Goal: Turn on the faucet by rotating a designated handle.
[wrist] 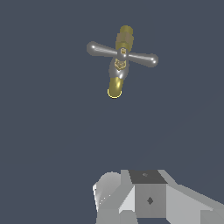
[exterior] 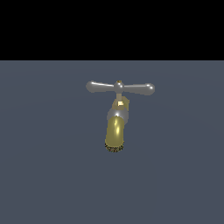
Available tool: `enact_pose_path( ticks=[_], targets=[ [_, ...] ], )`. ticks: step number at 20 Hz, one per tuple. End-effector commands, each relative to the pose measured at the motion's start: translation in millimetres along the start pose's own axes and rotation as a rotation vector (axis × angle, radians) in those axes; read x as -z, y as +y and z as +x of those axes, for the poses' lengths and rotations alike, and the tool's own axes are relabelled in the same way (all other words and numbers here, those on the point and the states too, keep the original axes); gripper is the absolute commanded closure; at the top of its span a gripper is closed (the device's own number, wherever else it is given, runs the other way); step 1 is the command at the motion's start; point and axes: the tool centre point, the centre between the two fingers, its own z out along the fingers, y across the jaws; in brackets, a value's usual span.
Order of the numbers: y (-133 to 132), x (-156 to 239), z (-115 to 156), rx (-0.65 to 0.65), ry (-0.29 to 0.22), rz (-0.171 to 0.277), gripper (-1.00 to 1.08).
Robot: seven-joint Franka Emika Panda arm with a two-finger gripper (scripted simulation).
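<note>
A: State the setting.

B: A flat slate-grey surface [exterior: 43, 175] under a black background. The faucet [exterior: 116, 127] stands near the centre of it, brass spout pointing towards the exterior camera.

A: And the handle?

B: The handle [exterior: 120, 87] sits on top as a silver crossbar, its two arms level, reaching to the exterior view's left and right from a small silver hub. Both knobs are exposed, so either arm can probably be pushed sideways.

A: Gripper status?

B: The gripper [wrist: 144, 199] shows only in the wrist view, well apart from the faucet and touching nothing. Its grey body is cut off at the frame edge; the fingertips are not visible, so its opening cannot be determined. The arm is absent from the exterior view.
</note>
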Motion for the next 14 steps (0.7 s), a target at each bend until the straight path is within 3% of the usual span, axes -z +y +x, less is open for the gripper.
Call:
enact_pose_path(
  ticks=[1, 14],
  targets=[
    [0, 0, 0, 0.000, 0.000, 0.000, 1.08],
    [14, -22, 4, 0.098, 0.000, 0.003, 1.08]
  ],
)
